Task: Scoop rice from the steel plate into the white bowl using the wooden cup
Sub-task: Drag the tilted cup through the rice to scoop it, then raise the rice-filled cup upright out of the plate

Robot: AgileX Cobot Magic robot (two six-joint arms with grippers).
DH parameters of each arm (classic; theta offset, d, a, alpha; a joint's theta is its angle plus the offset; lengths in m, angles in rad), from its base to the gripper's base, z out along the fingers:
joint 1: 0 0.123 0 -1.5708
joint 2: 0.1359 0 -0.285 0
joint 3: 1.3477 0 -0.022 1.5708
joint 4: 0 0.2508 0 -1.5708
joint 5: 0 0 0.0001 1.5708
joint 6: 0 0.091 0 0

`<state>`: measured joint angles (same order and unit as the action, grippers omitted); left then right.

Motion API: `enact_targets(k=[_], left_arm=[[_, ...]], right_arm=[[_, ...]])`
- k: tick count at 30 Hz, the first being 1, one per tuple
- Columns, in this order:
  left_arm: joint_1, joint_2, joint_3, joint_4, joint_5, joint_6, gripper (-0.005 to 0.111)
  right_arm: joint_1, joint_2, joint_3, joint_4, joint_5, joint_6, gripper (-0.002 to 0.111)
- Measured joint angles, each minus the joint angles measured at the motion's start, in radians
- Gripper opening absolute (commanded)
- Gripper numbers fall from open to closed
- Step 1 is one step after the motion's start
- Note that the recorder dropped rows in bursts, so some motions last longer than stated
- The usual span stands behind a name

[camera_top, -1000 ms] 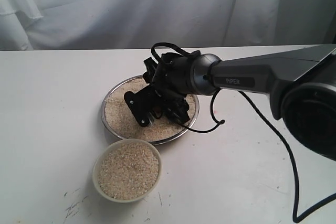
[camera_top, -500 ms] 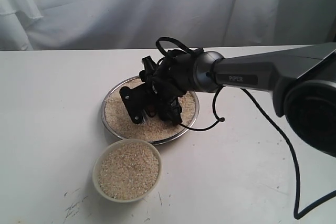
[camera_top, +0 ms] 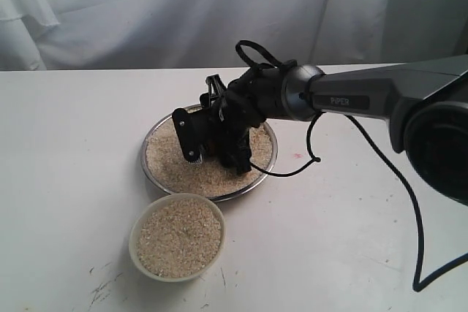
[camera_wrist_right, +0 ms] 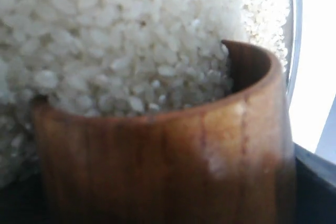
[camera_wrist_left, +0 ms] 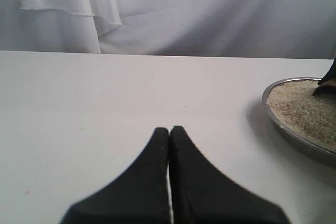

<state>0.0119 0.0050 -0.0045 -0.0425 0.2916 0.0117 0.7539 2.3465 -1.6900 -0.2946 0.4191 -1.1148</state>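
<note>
The steel plate (camera_top: 148, 172) holds a bed of rice (camera_top: 170, 167) at the table's middle. My right gripper (camera_top: 216, 148) is down in the plate, shut on the wooden cup (camera_wrist_right: 157, 150). In the right wrist view the cup lies tilted with its mouth pressed into the rice (camera_wrist_right: 105, 35), grains filling the opening. The gripper body hides the cup in the exterior view. The white bowl (camera_top: 134, 245) stands just in front of the plate, heaped with rice (camera_top: 179, 237). My left gripper (camera_wrist_left: 169, 129) is shut and empty over bare table, left of the plate (camera_wrist_left: 294, 136).
A black cable (camera_top: 311, 158) loops from the right arm down to the table beside the plate. White cloth (camera_top: 183, 12) hangs behind the table. Dark scuff marks (camera_top: 102, 286) lie near the front edge.
My right gripper has turned a little with the cup in the rice, staying at about the same place in the plate. The bowl and the left gripper have stayed put.
</note>
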Motion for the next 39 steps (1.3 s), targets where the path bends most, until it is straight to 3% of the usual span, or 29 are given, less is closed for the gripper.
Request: enact_targets(k=[12,24,29,32,39], left_arm=[[0.000,0.000,0.000,0.000,0.000,0.000,0.000],[0.000,0.000,0.000,0.000,0.000,0.000,0.000],[0.000,0.000,0.000,0.000,0.000,0.000,0.000],[0.000,0.000,0.000,0.000,0.000,0.000,0.000],[0.000,0.000,0.000,0.000,0.000,0.000,0.000]], right_arm=[[-0.043,-0.002,-0.002,0.398,-0.004,-0.283,0.000],[-0.074,0.006,-0.005,0.543,-0.005,-0.336,0.000],[-0.155,-0.016,0.009,0.722,0.094,-0.356,0.000],[-0.206,-0.032,0.014,0.912,0.176,-0.464,0.000],[-0.242,-0.047,0.014,1.173,0.275,-0.628,0.000]])
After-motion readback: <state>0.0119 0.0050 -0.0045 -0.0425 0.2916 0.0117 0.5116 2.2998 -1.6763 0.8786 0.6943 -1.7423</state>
